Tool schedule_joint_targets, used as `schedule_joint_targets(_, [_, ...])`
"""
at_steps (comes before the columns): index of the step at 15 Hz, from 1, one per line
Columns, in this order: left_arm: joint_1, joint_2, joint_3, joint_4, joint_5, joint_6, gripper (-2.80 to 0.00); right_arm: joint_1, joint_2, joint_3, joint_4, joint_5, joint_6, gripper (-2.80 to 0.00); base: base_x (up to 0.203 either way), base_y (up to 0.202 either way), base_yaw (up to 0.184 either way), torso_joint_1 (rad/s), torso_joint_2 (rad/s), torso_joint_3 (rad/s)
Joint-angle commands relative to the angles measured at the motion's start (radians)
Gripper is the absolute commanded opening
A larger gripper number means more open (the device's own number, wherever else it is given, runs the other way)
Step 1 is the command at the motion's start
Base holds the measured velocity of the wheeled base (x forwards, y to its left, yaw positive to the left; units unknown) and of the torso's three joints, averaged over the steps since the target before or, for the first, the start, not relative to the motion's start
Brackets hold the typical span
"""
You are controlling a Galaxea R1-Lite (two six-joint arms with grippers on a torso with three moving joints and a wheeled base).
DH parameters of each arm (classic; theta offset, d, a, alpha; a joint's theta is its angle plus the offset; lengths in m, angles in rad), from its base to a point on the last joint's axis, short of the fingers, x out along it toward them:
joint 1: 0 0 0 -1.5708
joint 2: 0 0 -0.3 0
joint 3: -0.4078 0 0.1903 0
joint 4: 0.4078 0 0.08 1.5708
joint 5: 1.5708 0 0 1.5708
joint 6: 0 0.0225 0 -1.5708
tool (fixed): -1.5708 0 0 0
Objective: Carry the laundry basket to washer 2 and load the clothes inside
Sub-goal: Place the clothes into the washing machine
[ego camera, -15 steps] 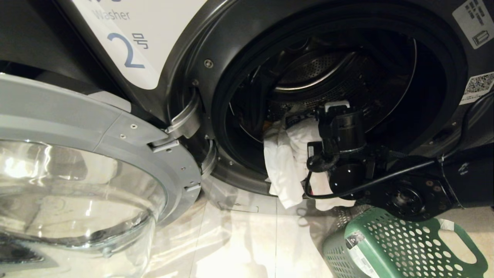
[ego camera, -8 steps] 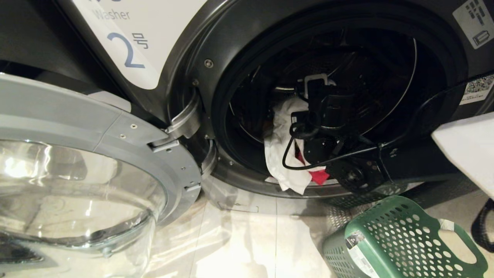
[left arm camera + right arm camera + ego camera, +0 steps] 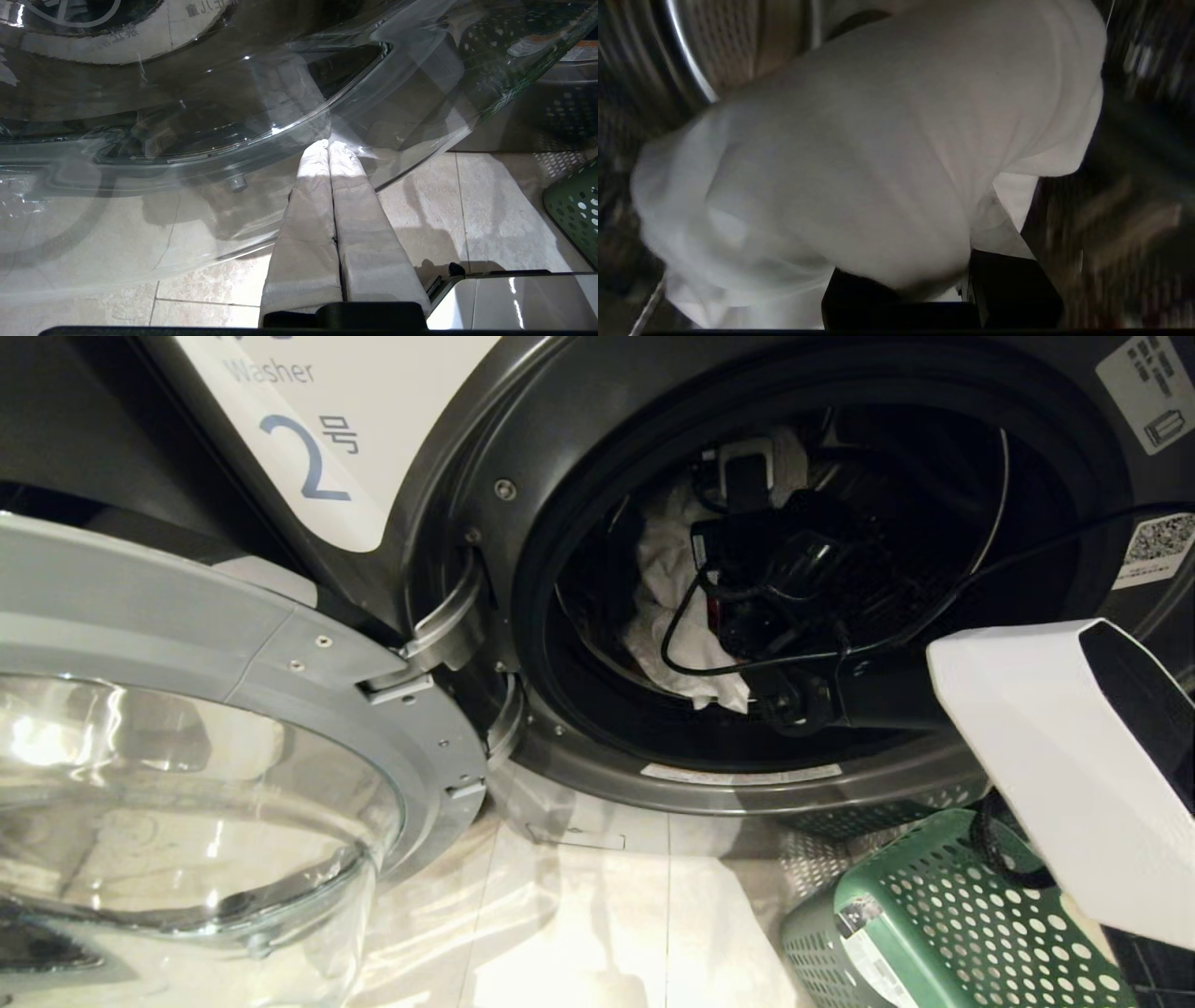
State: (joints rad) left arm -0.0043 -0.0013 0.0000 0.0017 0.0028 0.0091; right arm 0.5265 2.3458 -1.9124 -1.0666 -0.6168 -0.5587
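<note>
I see washer 2 filling the head view, its glass door swung open at the left and the drum mouth wide open. My right arm reaches deep into the drum, wrist turned up toward the top of the opening, cable looping below it. Right gripper is hard to read: the white shirt drapes over it, hanging down inside the drum; in the right wrist view that shirt covers nearly everything, so the fingers are hidden, but they look narrowly closed on the cloth. A sliver of red shows by the wrist; can't tell which garment. The laundry basket stands on the floor tiles at lower right, just in front of the washer, partly cut off by my white arm cover. Left gripper is parked low beside the door glass, padded fingers pressed together, holding nothing.
</note>
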Motion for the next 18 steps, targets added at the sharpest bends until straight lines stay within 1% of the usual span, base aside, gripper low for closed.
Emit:
schedule_joint_targets(1, [0.000,0.000,0.000,0.001,0.000,0.000,-2.80,-0.013,0.053,-0.034,-0.076,0.036,-0.050,-2.80,0.000,0.000,0.000,0.000,0.00,0.000])
schedule_joint_targets(2, [0.000,0.000,0.000,0.001,0.000,0.000,-2.80,-0.020,0.057,-0.032,-0.107,0.055,-0.068,-2.80,0.000,0.000,0.000,0.000,0.00,0.000])
schedule_joint_targets(4, [0.000,0.000,0.000,0.000,0.000,0.000,-2.80,-0.043,0.076,-0.034,-0.106,0.058,-0.069,-2.80,0.000,0.000,0.000,0.000,0.00,0.000])
schedule_joint_targets(8, [0.000,0.001,0.000,0.000,0.000,0.000,-2.80,-0.081,0.077,-0.038,-0.047,0.057,-0.062,-2.80,0.000,0.000,0.000,0.000,0.00,0.000])
schedule_joint_targets(9, [0.000,0.000,0.000,0.001,0.000,0.000,-2.80,-0.085,0.075,-0.037,-0.035,0.058,-0.061,-0.22,0.000,0.000,0.000,0.000,0.00,0.000])
schedule_joint_targets(10, [0.000,0.000,0.000,0.000,0.000,0.000,-2.80,-0.085,0.073,-0.037,-0.023,0.058,-0.060,0.00,0.000,0.000,0.000,0.000,0.00,0.000])
schedule_joint_targets(14, [0.000,0.000,0.000,0.000,0.000,0.000,-2.80,-0.083,0.066,-0.010,-0.021,0.057,-0.049,0.00,0.000,0.000,0.000,0.000,0.00,0.000])
schedule_joint_targets(15, [0.000,0.001,0.000,0.000,0.000,0.000,-2.80,-0.081,0.056,0.019,-0.021,0.057,-0.043,0.00,0.000,0.000,0.000,0.000,0.00,0.000])
schedule_joint_targets(17, [0.000,0.000,0.000,0.000,0.000,0.000,-2.80,-0.072,0.020,0.154,-0.013,0.057,-0.010,0.00,0.000,0.000,0.000,0.000,0.00,0.000])
schedule_joint_targets(18, [0.000,0.000,0.000,0.000,0.000,0.000,-2.80,-0.064,-0.007,0.243,0.015,0.056,0.033,0.00,0.000,0.000,0.000,0.000,0.00,0.000])
